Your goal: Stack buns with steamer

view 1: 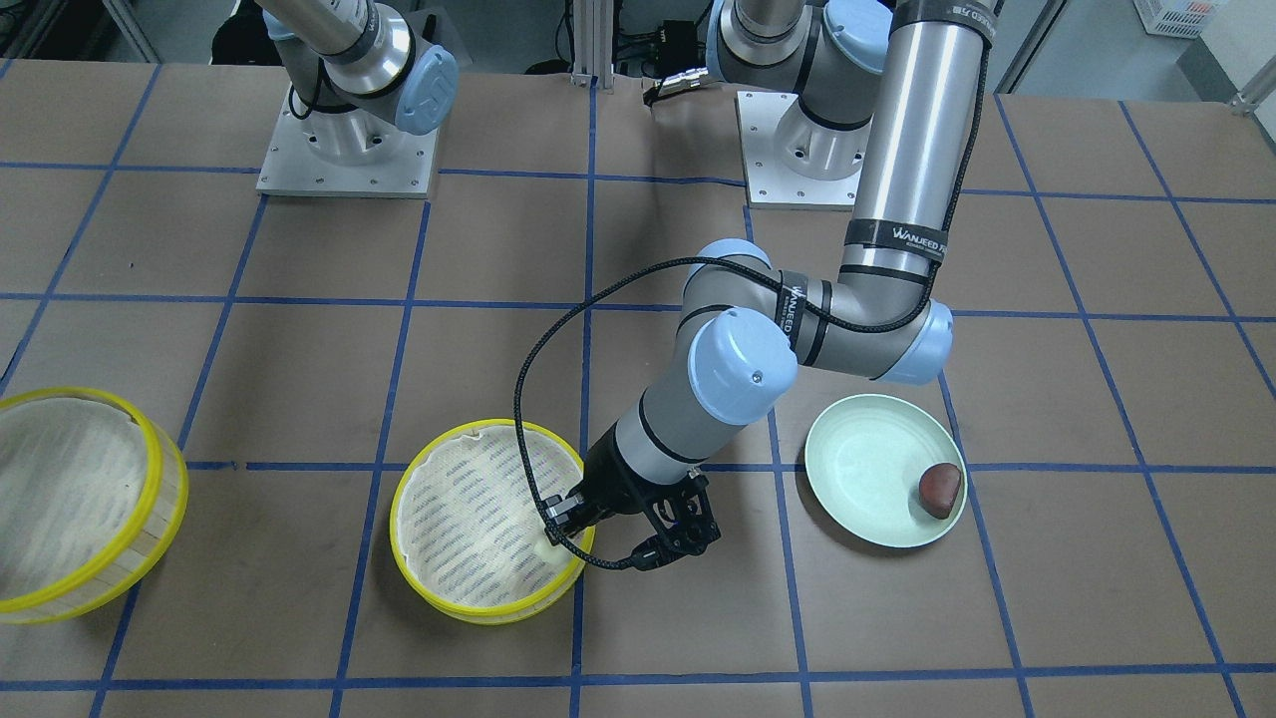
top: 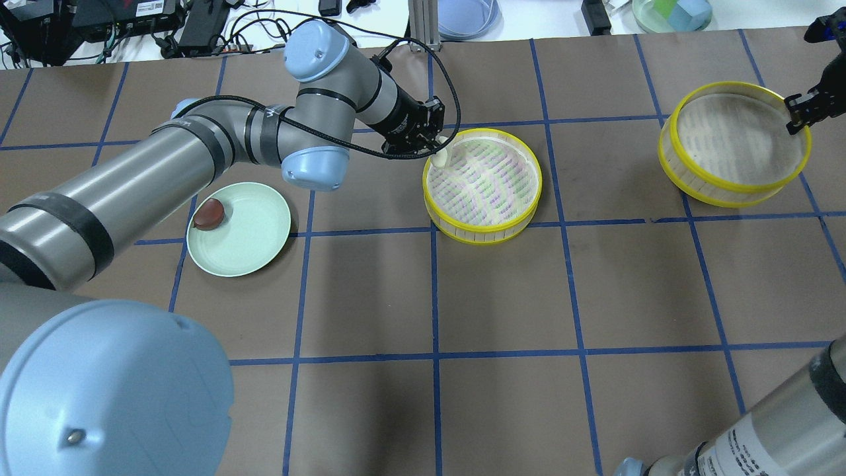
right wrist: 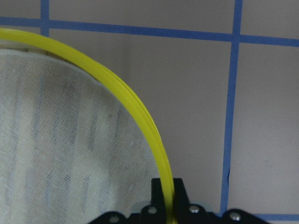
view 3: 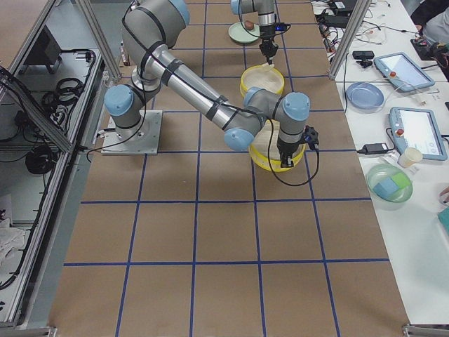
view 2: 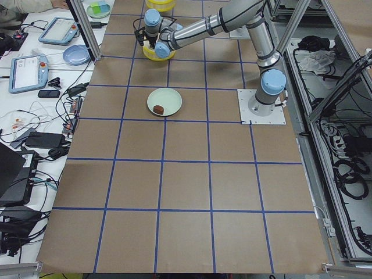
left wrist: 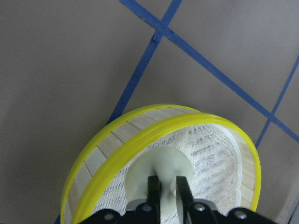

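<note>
My left gripper (top: pixel 437 153) is shut on the cream-white bun (left wrist: pixel 159 163) and holds it just inside the far-left rim of the middle steamer tray (top: pixel 482 228), low over its mesh liner. It also shows in the front view (view 1: pixel 560 534). The dark reddish-brown bun (top: pixel 209 213) lies on the pale green plate (top: pixel 251 254), to the left of that tray. My right gripper (top: pixel 798 114) is shut on the yellow rim (right wrist: pixel 135 107) of the second steamer tray (top: pixel 727 188) at the far right.
Both arm bases (view 1: pixel 349 150) stand at the robot's side of the brown, blue-taped table. Beyond the far edge are a blue dish (top: pixel 466 16), a clear tub (top: pixel 671 13) and cables. My left arm's wrist (top: pixel 314 162) hangs between plate and middle tray.
</note>
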You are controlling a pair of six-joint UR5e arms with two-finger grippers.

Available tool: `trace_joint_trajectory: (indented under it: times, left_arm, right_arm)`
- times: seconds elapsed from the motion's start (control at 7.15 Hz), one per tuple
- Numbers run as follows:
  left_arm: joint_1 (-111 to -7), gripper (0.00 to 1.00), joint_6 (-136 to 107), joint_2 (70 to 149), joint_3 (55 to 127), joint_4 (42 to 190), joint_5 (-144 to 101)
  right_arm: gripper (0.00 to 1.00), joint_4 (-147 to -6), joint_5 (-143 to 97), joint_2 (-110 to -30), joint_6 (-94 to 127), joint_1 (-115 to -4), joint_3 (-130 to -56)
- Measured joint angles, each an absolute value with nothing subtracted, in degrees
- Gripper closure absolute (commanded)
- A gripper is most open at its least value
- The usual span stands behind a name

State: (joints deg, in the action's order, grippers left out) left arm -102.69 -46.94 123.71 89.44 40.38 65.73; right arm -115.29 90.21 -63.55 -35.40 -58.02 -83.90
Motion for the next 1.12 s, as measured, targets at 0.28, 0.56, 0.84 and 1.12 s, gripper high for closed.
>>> trace_joint_trajectory:
  times: [0.28,0.56,0.84,1.12]
  left_arm:
    - [-103.36,0.00,-49.31,123.84,89.29,40.16,65.81]
    - [-103.11,0.00,-46.93,121.55,88.59,40.79,67.11]
    - [-99.89,0.00,-29.86,117.69,87.91,45.64,73.24]
    - [-92.05,0.00,-12.56,114.19,87.95,53.17,78.35]
  right_arm:
    - [1.00,-112.48,91.52,-66.35,-33.65,-60.15,-84.14]
    - [1.00,-109.53,92.23,-69.46,-30.32,-62.68,-84.21]
    - [1.00,-108.75,92.30,-70.74,-24.14,-66.29,-84.27]
    - [1.00,-108.58,92.49,-71.29,-15.21,-72.52,-84.31]
